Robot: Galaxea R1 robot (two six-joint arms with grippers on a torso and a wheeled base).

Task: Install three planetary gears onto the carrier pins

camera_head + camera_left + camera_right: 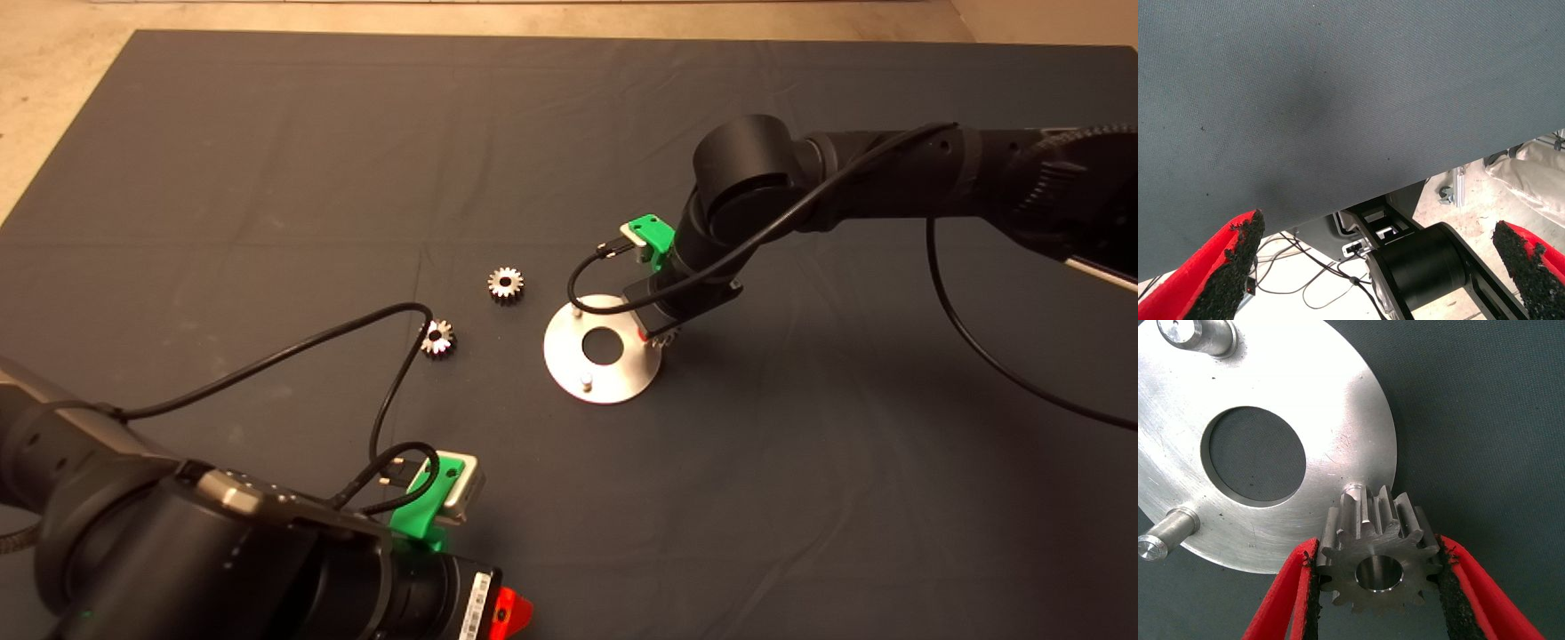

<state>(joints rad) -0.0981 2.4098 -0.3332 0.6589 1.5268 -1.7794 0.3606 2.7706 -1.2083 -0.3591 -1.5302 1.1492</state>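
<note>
Now my right hand (1376, 587) grips a planetary gear (1376, 550) beside its carrier pin (1353, 495); I'd centre the bore, then lower. Left hand (1378, 267) open, parked.

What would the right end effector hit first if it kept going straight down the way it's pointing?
Probably the carrier pin just beyond the gear held by the right end effector, with the disc beneath; bore alignment is unclear.

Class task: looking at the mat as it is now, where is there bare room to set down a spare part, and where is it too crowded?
Bare mat lies right of the disc and across the far side. Crowded: the right pincer holds a gear by a disc pin; two loose gears lie left; the left pincer waits at the near-left corner.
</note>
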